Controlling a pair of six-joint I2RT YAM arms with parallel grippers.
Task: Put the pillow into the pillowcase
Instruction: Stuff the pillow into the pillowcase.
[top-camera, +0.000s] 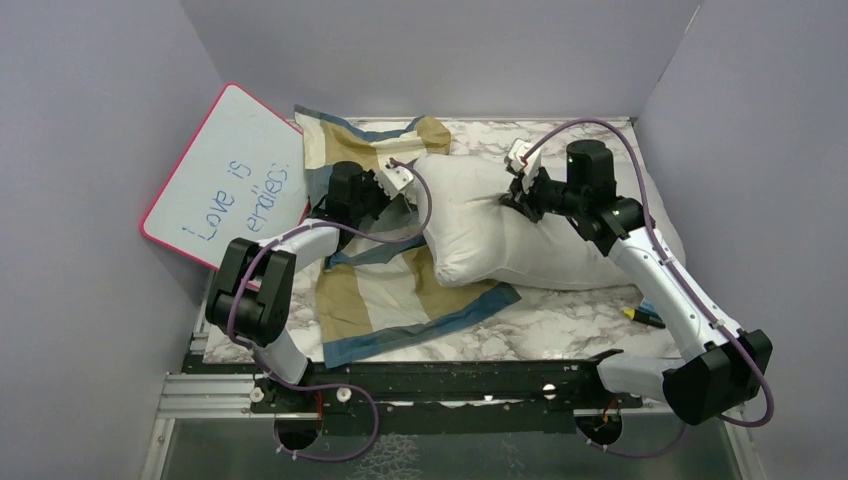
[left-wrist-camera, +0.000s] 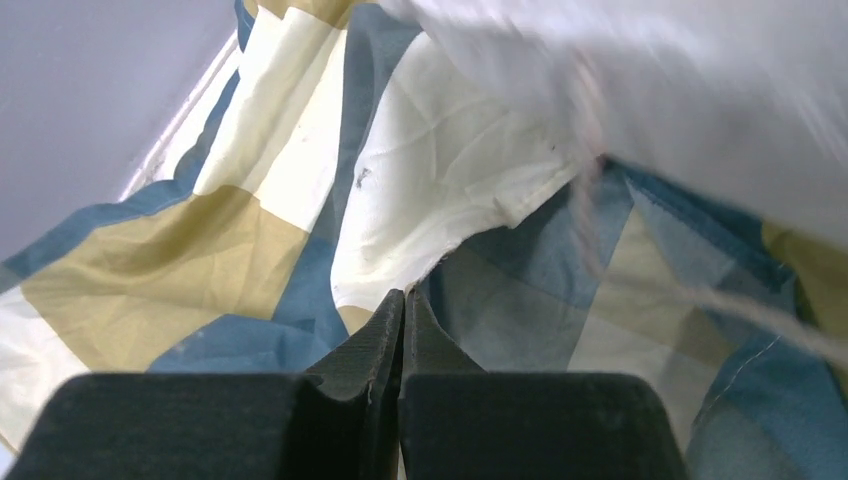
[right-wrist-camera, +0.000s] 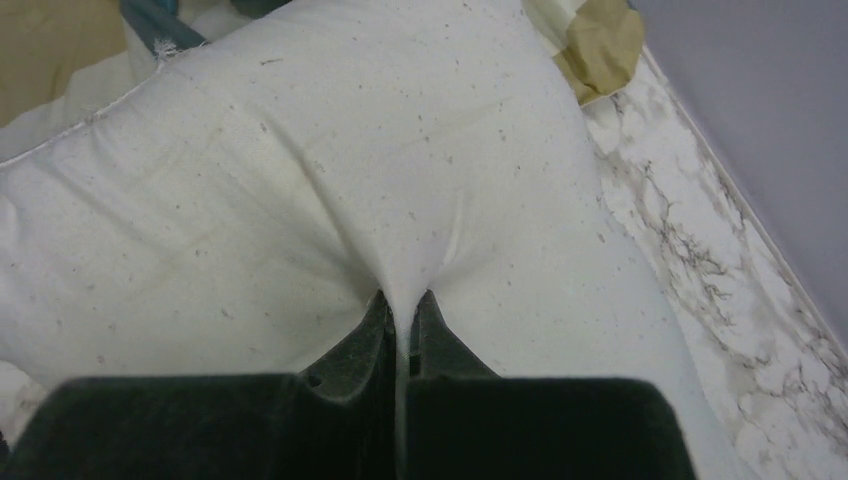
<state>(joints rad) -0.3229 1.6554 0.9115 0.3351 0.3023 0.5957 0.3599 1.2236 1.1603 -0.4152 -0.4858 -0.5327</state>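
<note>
Your left gripper (left-wrist-camera: 402, 300), stretched far, is clamped on the pillowcase (left-wrist-camera: 180, 270) hem. Your right gripper (right-wrist-camera: 405, 300) pinches a pillow (right-wrist-camera: 250, 180) fold, with open table (right-wrist-camera: 700, 260) along its far edge.

- Your left arm (top-camera: 255, 290), at 8 o'clock in the overhead view, is built of bulky black joint housings linked by smooth white tubular shells.
- Your right arm (top-camera: 665, 280), at 4 o'clock, has the same black-and-white build, with a black cylindrical motor near its wrist.
- A thin purple cable (top-camera: 590, 122) loops along each arm and runs down to the bases at 6 o'clock.
- A small white block (top-camera: 398, 177) sits on each wrist.
- Your left gripper (left-wrist-camera: 403, 300) and right gripper (right-wrist-camera: 405, 300) have matte black wedge-shaped fingers that taper to narrow tips, on a broad black body.
</note>
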